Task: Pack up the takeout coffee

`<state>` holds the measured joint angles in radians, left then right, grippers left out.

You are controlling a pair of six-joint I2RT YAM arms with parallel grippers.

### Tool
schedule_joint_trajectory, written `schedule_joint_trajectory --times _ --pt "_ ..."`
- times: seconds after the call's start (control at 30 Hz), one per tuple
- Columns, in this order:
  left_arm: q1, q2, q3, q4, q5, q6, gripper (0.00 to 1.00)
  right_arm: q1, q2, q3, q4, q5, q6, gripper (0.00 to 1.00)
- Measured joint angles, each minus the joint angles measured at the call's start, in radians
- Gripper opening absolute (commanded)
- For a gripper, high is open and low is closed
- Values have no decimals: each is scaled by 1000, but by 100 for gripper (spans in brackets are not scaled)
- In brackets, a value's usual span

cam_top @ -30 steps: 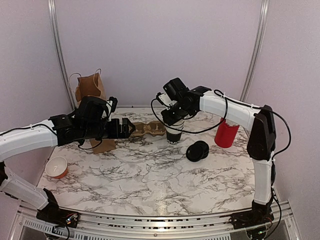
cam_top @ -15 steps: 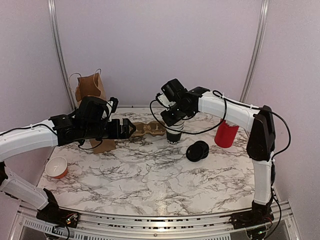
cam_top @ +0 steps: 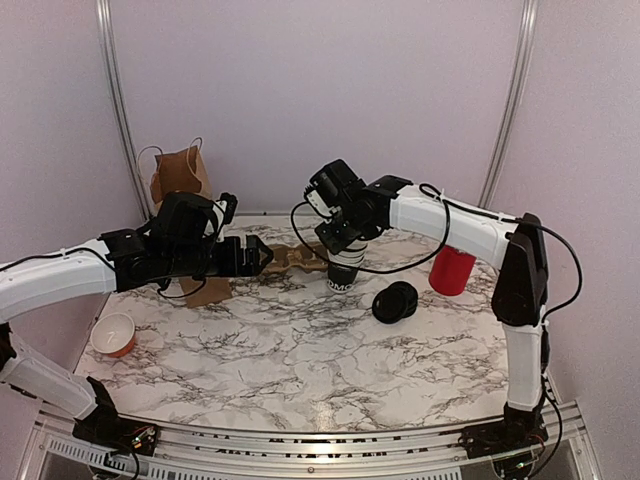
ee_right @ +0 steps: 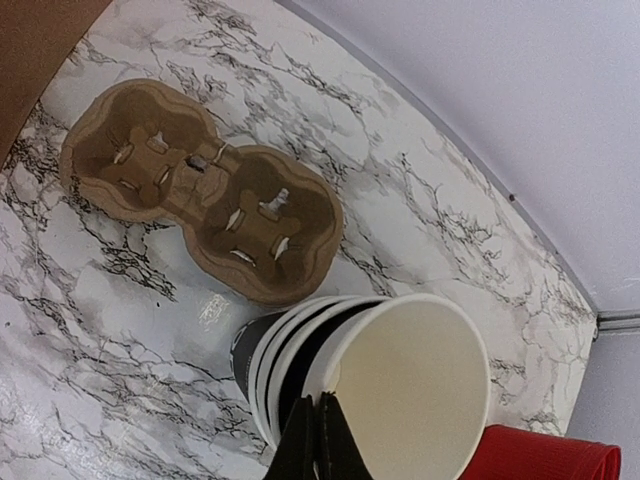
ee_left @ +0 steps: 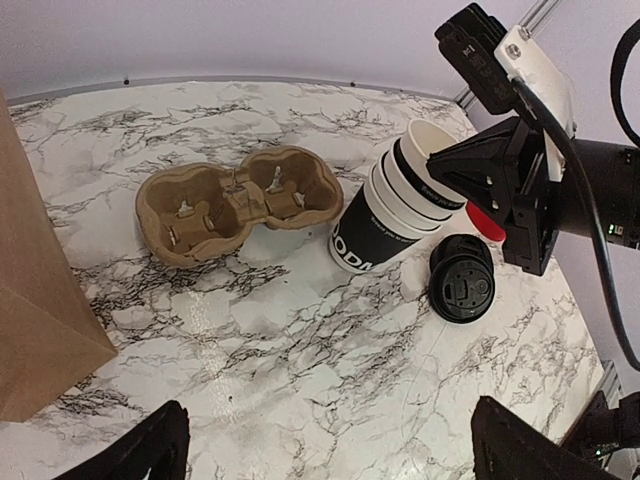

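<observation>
A nested stack of lidless black cups (cam_top: 345, 270) (ee_left: 385, 225) (ee_right: 262, 375) leans on the marble beside the cardboard drink carrier (cam_top: 300, 258) (ee_left: 235, 200) (ee_right: 200, 200). My right gripper (cam_top: 338, 244) (ee_right: 320, 432) is shut on the white rim of the stack's top cup (ee_right: 420, 400). Loose black lids (cam_top: 395, 302) (ee_left: 462, 285) lie to the right of the stack. No lidded takeout coffee is in view. My left gripper (cam_top: 262, 256) (ee_left: 330, 450) hovers open, left of the carrier, with nothing between its fingers.
A red cup (cam_top: 452, 270) (ee_right: 545, 458) stands at the right, behind the lids. A brown paper bag (cam_top: 180, 175) stands at the back left, and its lower part (ee_left: 40, 300) is beside my left arm. A small orange cup (cam_top: 113, 335) sits near the left edge.
My right gripper has shut on the top cup's rim and turned a little. The stack now leans. The left arm has not moved.
</observation>
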<state>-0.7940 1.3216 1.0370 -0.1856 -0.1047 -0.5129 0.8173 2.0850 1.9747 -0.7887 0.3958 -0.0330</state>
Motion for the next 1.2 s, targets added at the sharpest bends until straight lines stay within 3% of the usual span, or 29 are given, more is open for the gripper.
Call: schedule_joint_trajectory --times 0.37,0.93,1.2 --pt "0 28 0 3 10 0 99 71 6 27 0 196 -56 1" --pt "0 29 0 10 9 1 99 100 -10 124 -6 323 -133 2" --pt "0 39 11 11 9 2 99 108 -113 113 2 340 -171 3"
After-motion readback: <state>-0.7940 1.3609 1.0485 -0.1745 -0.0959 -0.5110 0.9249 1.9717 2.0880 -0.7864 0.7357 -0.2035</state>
